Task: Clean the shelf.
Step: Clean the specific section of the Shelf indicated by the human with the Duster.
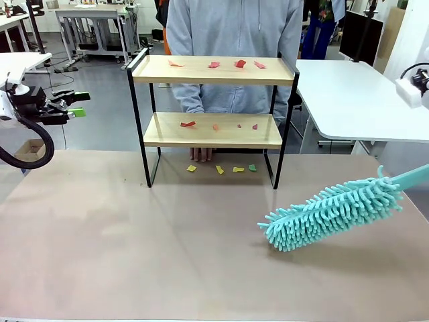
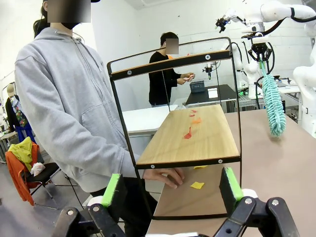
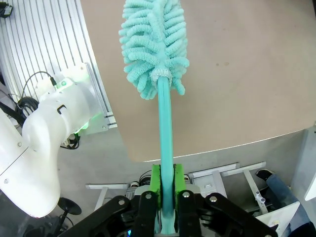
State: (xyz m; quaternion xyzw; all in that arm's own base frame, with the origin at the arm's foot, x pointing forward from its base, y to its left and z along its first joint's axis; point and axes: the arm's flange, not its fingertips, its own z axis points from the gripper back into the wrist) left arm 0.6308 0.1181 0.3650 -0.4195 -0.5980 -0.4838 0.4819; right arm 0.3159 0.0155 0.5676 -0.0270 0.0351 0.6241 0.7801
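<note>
Currently: the cleaning looks as if it has not begun; every bit of litter I can see lies where the duster has yet to reach.
Shelf: stands upright on the table, at its far middle, right in front of the person.
Top board: four red and orange paper scraps are spread in a row along it.
Lower board: four more small scraps, red and orange, are scattered down its middle; the left wrist view shows them there too.
Under the shelf: yellow bits and one green bit lie on the table between the legs.
Duster: teal and fluffy, slanted low over the right front of the table, well apart from the shelf; whether its fringe touches the table I cannot tell.
Right gripper: its green pads are pressed together on the duster's handle, pinching it near the end.
Left gripper: spread wide and holding nothing, off past the table's left edge, pointed at the shelf's end.
Person's hand: rests flat on the table just behind the shelf.
Done: as far as I can judge, only the tool is in hand.
Left to do: bring the duster across, then sweep the top board and the lower board clear; the bits beneath may need clearing as well.
</note>
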